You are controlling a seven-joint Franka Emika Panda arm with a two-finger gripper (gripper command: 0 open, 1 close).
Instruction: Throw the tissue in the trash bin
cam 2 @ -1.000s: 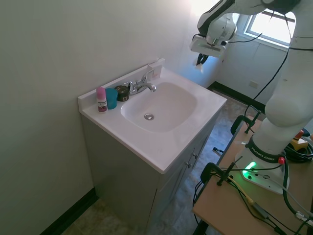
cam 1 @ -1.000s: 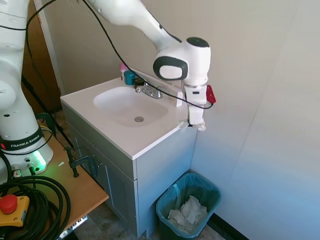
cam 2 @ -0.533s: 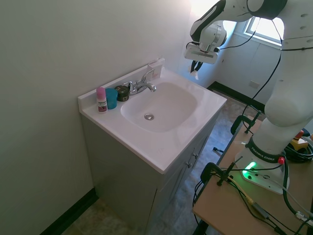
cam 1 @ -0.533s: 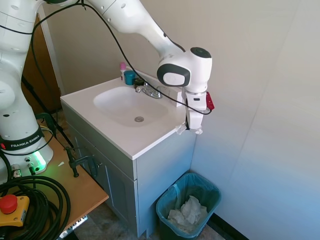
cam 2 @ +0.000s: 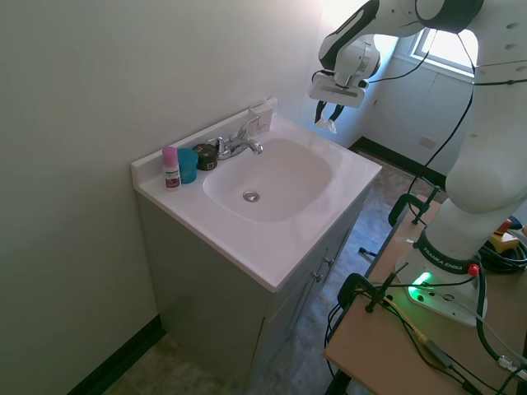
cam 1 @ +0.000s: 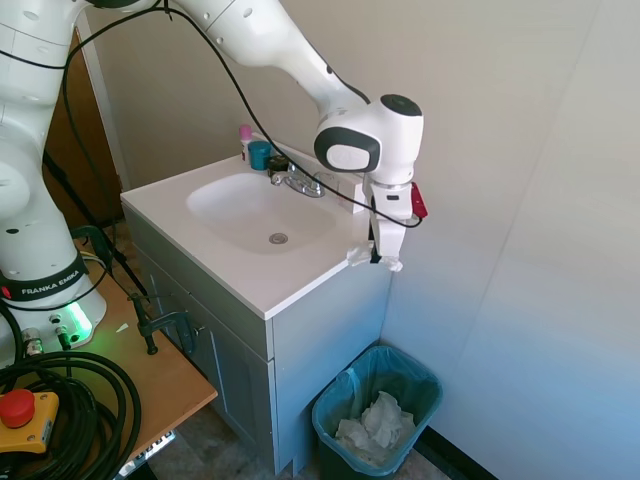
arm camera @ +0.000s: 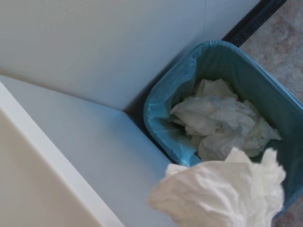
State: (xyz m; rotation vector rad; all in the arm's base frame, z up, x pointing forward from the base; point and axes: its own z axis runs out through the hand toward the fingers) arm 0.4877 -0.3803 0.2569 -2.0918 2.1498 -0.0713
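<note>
White vanity top [cam 1: 250, 285] fills part of my view; off its right edge, on the floor, sits the trash bin [cam 1: 425, 385] holding larger paper wads [cam 1: 375, 422]. My gripper [cam 1: 377, 258] hangs past that edge, fingers apart, with the tissue [cam 1: 360, 254] at them. I judge release underway, landing unconfirmed.

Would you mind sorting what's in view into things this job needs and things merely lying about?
Needed:
- tissue at the hand
- trash bin, beside the vanity

Lying about:
- faucet
- teal cup
- pink-capped bottle
- paper wads already in the bin
</note>
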